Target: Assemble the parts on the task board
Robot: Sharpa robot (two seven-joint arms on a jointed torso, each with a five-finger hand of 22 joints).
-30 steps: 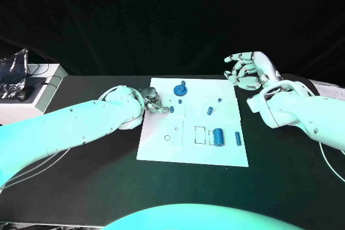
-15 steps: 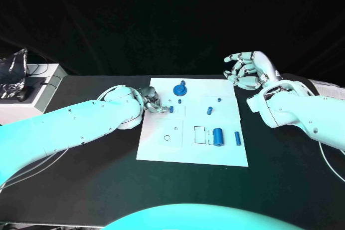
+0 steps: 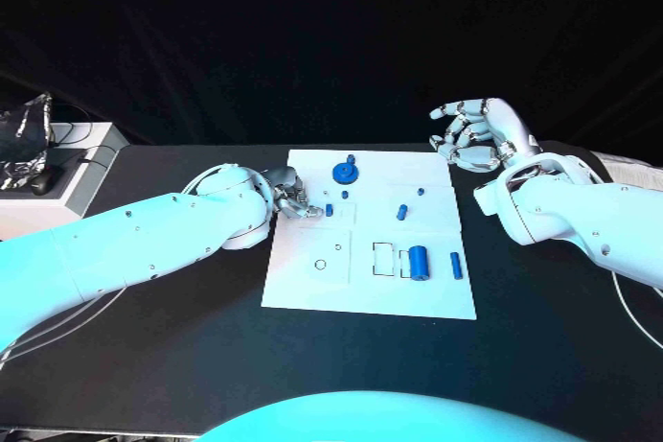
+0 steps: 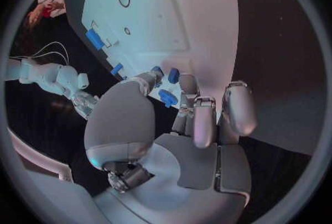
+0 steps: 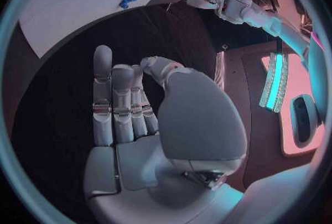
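Left silver many-fingered hand [image 3: 290, 195] sits at the left edge of the white rectangular task board [image 3: 311, 289], fingertips beside a small blue peg-shaped part [image 3: 329, 210] (the left wrist view shows blue pieces right at the fingers [image 4: 168, 98]). Right silver hand [image 3: 474, 135] hangs over the black table [image 3: 166, 365] beyond the board's far right corner, fingers loosely apart and gripping nothing. On the board: a round blue gear-like part [image 3: 347, 172] near the far edge, a short blue peg [image 3: 403, 212] in the middle, a thicker blue cylinder [image 3: 420, 263] standing by a rectangular slot, and a slim blue pin [image 3: 456, 264] just right of that.
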